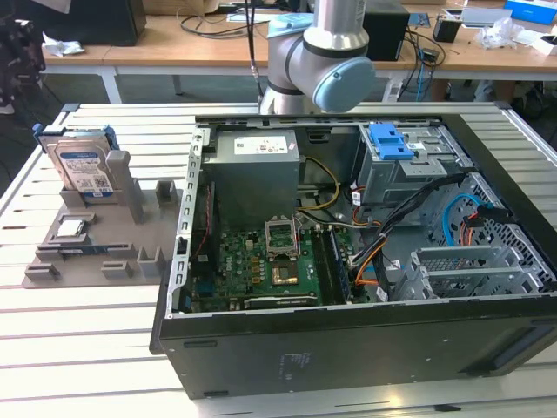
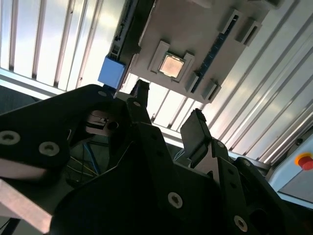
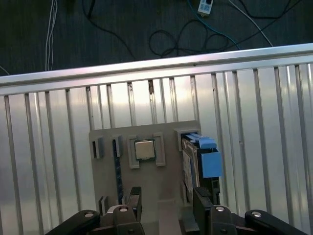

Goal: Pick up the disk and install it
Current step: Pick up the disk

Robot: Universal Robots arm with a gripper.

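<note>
On the exterior view's left, a gray holder (image 1: pixel 139 228) lies on the slatted metal table (image 1: pixel 87 331). The disk (image 1: pixel 83 165) stands upright in a slot at the holder's far end. It is a flat silver drive with a white label crossed by a blue band, clipped in a blue frame. Nearer the camera, a small square silver chip (image 1: pixel 71 228) sits in a recess, and a long dark module (image 1: pixel 83 248) lies in a slot beside it.

At the middle, the robot arm (image 1: pixel 322 52) rises behind an open computer case (image 1: pixel 348 331). Inside the case are a gray power supply (image 1: pixel 257 161), a green motherboard (image 1: pixel 261 261), loose cables and, further right, a blue bracket (image 1: pixel 389 139) on the drive bay.

In the first wrist view the gripper (image 3: pixel 168 203) hangs over the holder with its fingers spread and nothing between them. It is clear of the disk, which shows edge-on there.
</note>
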